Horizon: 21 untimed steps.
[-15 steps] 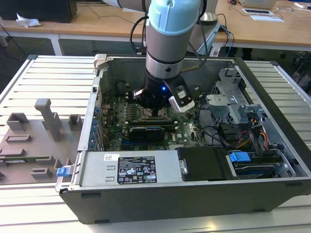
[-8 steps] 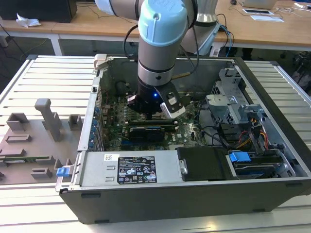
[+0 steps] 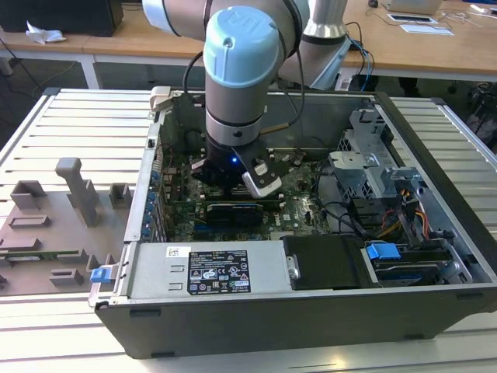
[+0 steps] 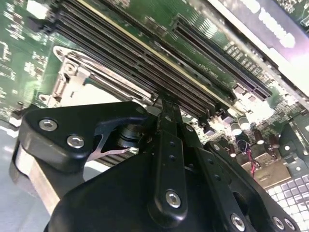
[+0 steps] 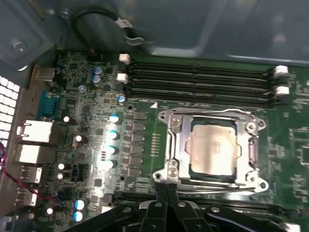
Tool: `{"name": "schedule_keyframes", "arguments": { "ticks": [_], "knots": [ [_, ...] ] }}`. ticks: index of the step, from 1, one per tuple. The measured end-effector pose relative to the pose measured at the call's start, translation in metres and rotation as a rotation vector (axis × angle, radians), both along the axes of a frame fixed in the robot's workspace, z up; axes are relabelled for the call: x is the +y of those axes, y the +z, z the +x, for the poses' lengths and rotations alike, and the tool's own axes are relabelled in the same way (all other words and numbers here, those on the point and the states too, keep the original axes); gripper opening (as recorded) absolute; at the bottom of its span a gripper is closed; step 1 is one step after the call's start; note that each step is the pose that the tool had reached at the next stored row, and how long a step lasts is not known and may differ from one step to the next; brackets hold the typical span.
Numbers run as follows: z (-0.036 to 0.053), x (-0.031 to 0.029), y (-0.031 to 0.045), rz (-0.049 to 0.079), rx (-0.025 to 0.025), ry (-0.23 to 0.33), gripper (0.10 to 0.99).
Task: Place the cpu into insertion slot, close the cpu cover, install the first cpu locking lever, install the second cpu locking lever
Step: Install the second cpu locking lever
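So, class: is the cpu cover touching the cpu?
Touching. In the first wrist view, the cpu cover lies closed around the cpu, its frame overlapping the chip's edges.

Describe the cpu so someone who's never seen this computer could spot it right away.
Inside the open computer case, find the green motherboard. Beside its long black memory slots sits a silvery metal frame; the cpu is the pale square plate within it, the board's only plain, flat metal face.

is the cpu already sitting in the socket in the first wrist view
Yes, the cpu lies flat inside the insertion slot, its pale metal top showing through the window of the cpu cover lying over it.
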<state>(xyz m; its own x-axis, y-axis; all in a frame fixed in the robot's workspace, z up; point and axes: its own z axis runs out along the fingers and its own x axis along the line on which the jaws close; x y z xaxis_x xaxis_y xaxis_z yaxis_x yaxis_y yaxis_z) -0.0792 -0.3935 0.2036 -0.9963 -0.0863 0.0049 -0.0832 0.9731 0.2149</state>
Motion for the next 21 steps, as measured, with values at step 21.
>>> {"name": "schedule_keyframes", "arguments": {
  "ticks": [21],
  "knots": [
    [-0.0082,0.0061,0.0023,0.014,-0.0114,0.033,0.106]
  ]
}}
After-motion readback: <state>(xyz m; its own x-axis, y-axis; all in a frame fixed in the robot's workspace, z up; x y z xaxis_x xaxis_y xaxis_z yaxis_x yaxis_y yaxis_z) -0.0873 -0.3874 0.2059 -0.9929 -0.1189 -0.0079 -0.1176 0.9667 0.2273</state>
